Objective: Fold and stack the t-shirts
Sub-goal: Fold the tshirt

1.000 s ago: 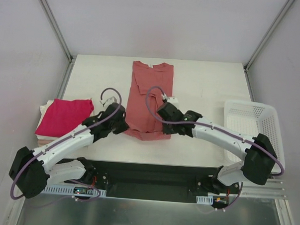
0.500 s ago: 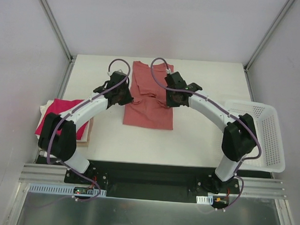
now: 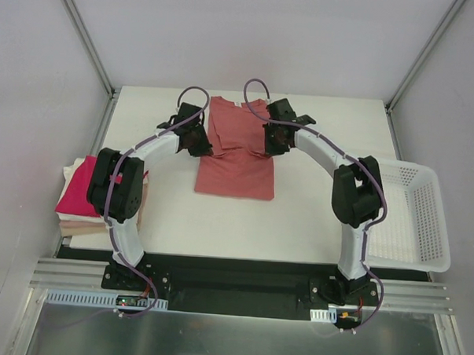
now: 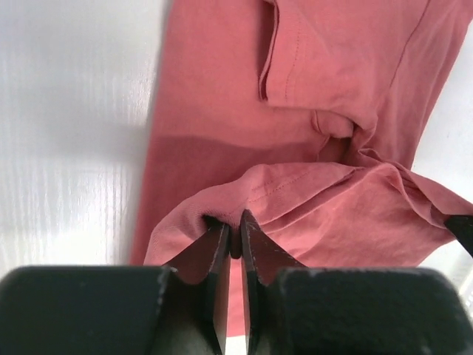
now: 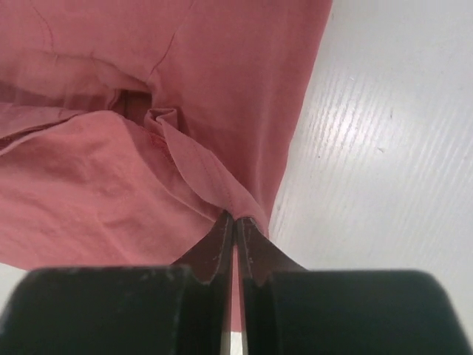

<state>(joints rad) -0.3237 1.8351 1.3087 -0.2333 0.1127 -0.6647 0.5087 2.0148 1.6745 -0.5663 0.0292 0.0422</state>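
The salmon t-shirt (image 3: 236,158) lies in the middle of the table, its near half doubled back over its far half. My left gripper (image 3: 201,144) is shut on the hem at the shirt's left side; the wrist view shows the fabric (image 4: 295,200) pinched between the fingertips (image 4: 251,231). My right gripper (image 3: 268,144) is shut on the hem at the right side, the cloth (image 5: 111,185) pinched at its fingertips (image 5: 222,225). A magenta-red folded tee (image 3: 81,190) lies on cream folded ones (image 3: 84,227) at the left edge.
A white mesh basket (image 3: 412,213) stands at the right edge of the table. Both arms reach far out over the table toward the back. Grey walls close in the table on three sides.
Both grippers have carried the shirt's near hem away from me toward the collar, folding the shirt over itself. The arms have stretched out further toward the back.
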